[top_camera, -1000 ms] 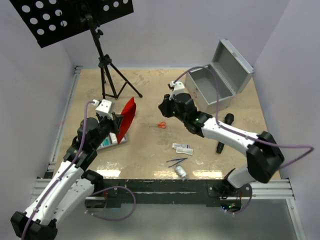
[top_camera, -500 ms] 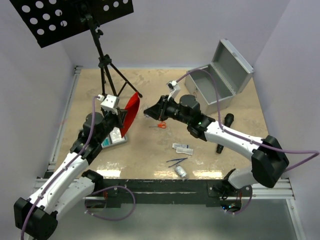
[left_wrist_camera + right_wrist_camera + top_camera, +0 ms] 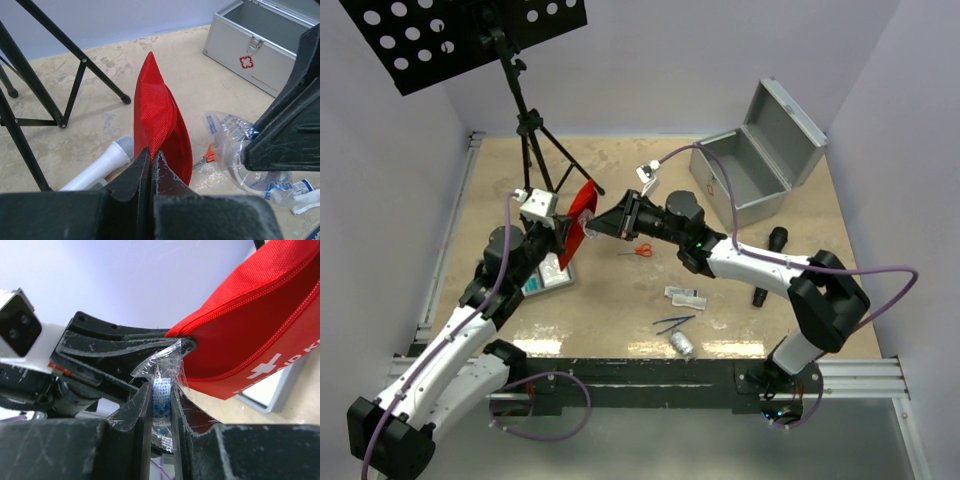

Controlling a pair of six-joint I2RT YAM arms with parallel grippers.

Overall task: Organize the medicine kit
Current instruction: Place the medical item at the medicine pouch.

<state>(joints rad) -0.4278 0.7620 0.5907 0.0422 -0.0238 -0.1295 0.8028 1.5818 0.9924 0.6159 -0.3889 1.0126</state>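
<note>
Packet of clear plastic [image 3: 162,367], pinched in the right gripper's [image 3: 161,390] jaws, touched the red fabric pouch [image 3: 160,117], which the left gripper's [image 3: 151,157] jaws clamped upright.

Woven red cloth pouch [image 3: 160,125], crinkly clear plastic packet [image 3: 231,142]; brushed metal case [image 3: 250,55], matt tabletop [image 3: 190,75]

The left gripper [image 3: 563,241] pinches a side edge of the red pouch [image 3: 582,202] and holds it upright above the table [image 3: 620,180]. The right gripper [image 3: 597,229] points in from the right, its tip against the pouch, with a clear packet [image 3: 586,217] nipped there. At the far right stands the open case [image 3: 745,170]. Scissors [image 3: 642,250], sachets [image 3: 686,295] and tweezers [image 3: 673,323] lie apart on the table.
</note>
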